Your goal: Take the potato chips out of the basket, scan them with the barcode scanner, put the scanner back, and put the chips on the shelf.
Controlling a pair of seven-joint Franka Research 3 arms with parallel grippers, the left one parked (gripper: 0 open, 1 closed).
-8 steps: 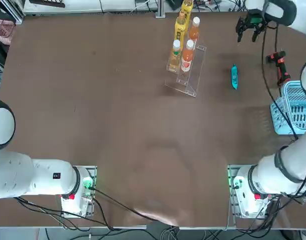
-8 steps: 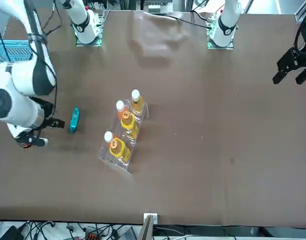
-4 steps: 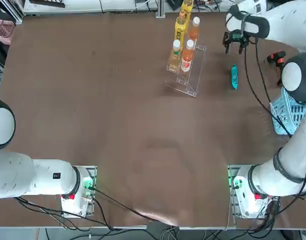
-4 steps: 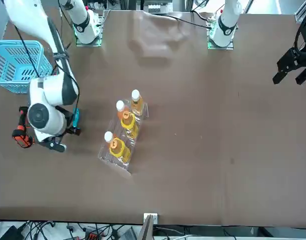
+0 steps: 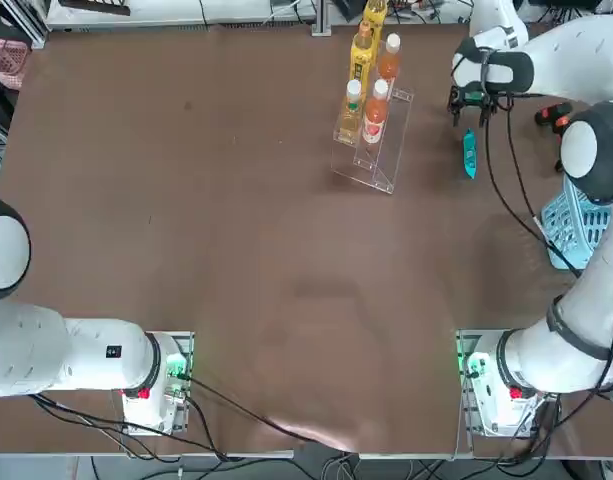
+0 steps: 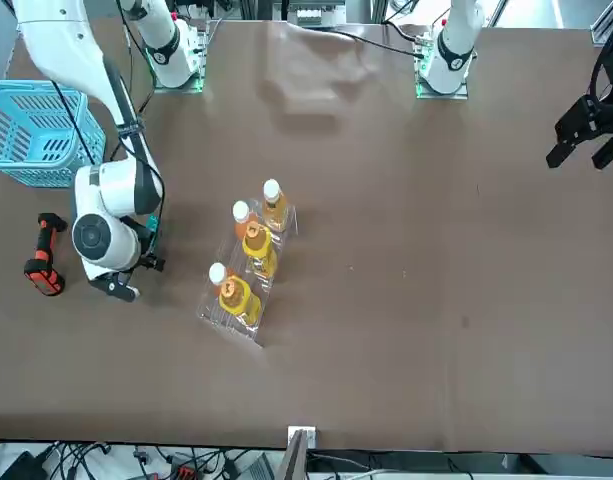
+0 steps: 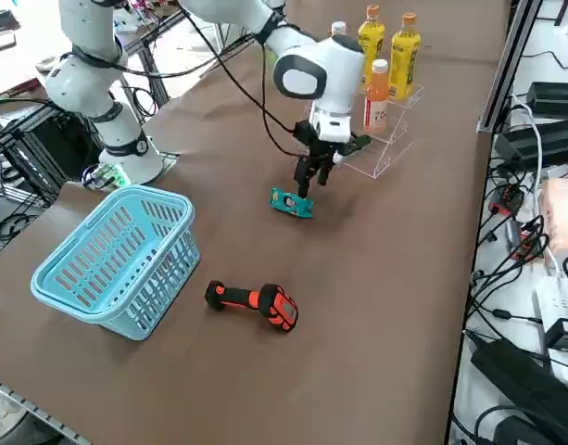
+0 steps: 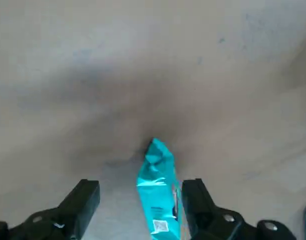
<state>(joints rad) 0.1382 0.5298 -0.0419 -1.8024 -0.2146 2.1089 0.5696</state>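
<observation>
The potato chips (image 8: 157, 200) lie flat on the brown table (image 5: 236, 250), out of the basket, with nothing gripping them. In the wrist view the teal packet sits between the two spread fingers of the right gripper (image 8: 138, 210), closer to one finger than the other, and neither finger touches it. The jaws stand wide open and empty, hanging just above the packet's far end.

The packet looks light, thin and soft, a crinkly foil sachet that would likely slide on the smooth tabletop or buckle if squeezed hard. Its crimped ends are flat and offer little to hold. The best hold is probably across the narrow width near the middle, where the filled body gives the fingers something to pinch. A gentle close should do, since the contents would crush.

Reading the top view as a clock, the basket (image 5: 586, 225) sits near three o'clock at the table's edge. The barcode scanner (image 5: 552, 116) lies at about two, apart from the packet (image 5: 470, 154). The shelf (image 5: 376, 140) with its drink bottles (image 5: 364, 60) stands towards one o'clock, near the packet.
</observation>
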